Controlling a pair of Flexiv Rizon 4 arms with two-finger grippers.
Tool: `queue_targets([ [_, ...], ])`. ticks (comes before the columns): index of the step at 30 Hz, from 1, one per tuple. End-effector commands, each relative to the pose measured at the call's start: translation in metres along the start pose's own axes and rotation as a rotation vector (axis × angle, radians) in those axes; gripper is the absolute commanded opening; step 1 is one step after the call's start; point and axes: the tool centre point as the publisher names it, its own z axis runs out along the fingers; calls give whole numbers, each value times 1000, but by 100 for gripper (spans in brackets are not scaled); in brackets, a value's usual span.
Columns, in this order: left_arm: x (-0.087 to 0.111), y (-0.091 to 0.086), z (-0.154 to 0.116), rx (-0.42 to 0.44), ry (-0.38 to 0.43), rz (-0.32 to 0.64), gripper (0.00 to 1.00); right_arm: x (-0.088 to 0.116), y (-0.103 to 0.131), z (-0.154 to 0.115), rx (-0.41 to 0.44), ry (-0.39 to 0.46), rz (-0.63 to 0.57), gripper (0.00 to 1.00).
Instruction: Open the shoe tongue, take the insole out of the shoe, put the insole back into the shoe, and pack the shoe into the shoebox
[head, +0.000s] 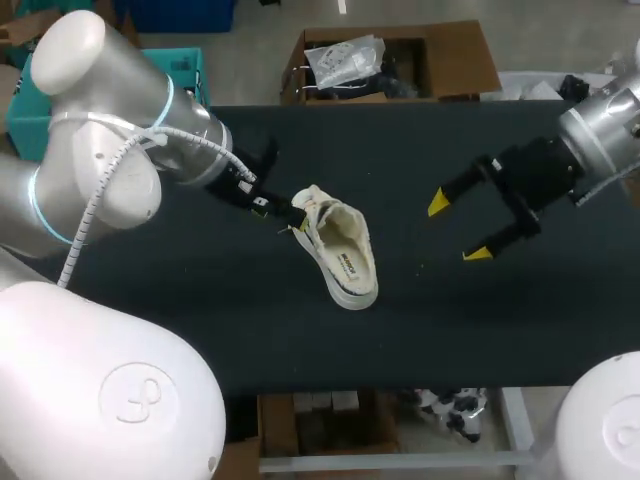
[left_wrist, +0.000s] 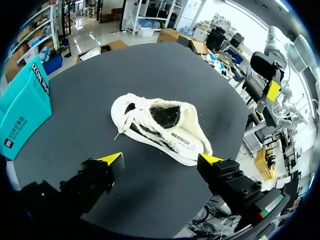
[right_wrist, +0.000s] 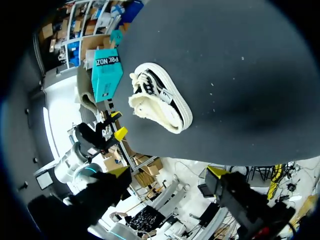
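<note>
Shoe (head: 345, 255), laced end beside half-hidden left gripper (head: 276, 211)

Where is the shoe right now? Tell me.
In the head view the shoe lies near the middle of the dark table, just ahead of the left end effector, with the open right end effector farther off on its other side.

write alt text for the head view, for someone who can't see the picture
A cream-white low-top canvas shoe lies near the middle of a black table, its opening showing. The silver left arm comes in with its jaws right beside the shoe's laced end. The silver right arm has its yellow-tipped jaws open, well apart from the shoe.
</note>
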Motion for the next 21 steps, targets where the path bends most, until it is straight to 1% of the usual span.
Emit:
queue_targets([
  [1, 11, -9, 7, -164, -263, -213, 100, -1, 2, -3, 13, 3, 1, 100],
  [2, 14, -12, 14, -190, -279, -282, 100, -1, 5, 2, 10, -8, -42, 100],
  [3, 17, -15, 20, -225, -286, -355, 100, 0, 8, 5, 7, -39, -76, 100],
  [4, 19, -17, 25, -271, -284, -417, 100, 2, 11, 7, 27, -77, -129, 100],
  [5, 22, -19, 31, -285, -311, -470, 100, 2, 13, 7, 36, -103, -180, 100],
  [6, 23, -19, 36, -329, -287, -519, 100, 3, 14, 6, 55, -139, -240, 100],
  [7, 23, -20, 41, -354, -303, -557, 100, 4, 15, 6, 69, -181, -287, 100],
  [8, 24, -20, 48, -375, -341, -580, 100, 5, 15, 6, 74, -221, -324, 100],
  [9, 23, -20, 52, -395, -342, -616, 100, 6, 16, 6, 78, -256, -362, 100],
  [10, 23, -20, 55, -418, -344, -641, 100, 7, 16, 6, 91, -301, -426, 100],
  [11, 21, -19, 59, -432, -363, -677, 100, 7, 14, 5, 99, -327, -478, 100],
  [13, 20, -17, 64, -463, -361, -716, 100, 7, 11, 5, 122, -383, -599, 100],
  [14, 19, -16, 66, -471, -366, -745, 100, 7, 11, 4, 121, -402, -613, 100],
  [16, 19, -14, 69, -489, -365, -756, 100, 5, 10, 4, 132, -441, -675, 100],
  [17, 19, -13, 70, -489, -382, -780, 100, 5, 10, 3, 127, -450, -679, 100],
  [19, 21, -12, 72, -510, -377, -786, 100, 3, 7, 3, 134, -481, -740, 100],
  [21, 23, -10, 73, -513, -374, -791, 100, 1, 5, 3, 140, -504, -764, 100],
])
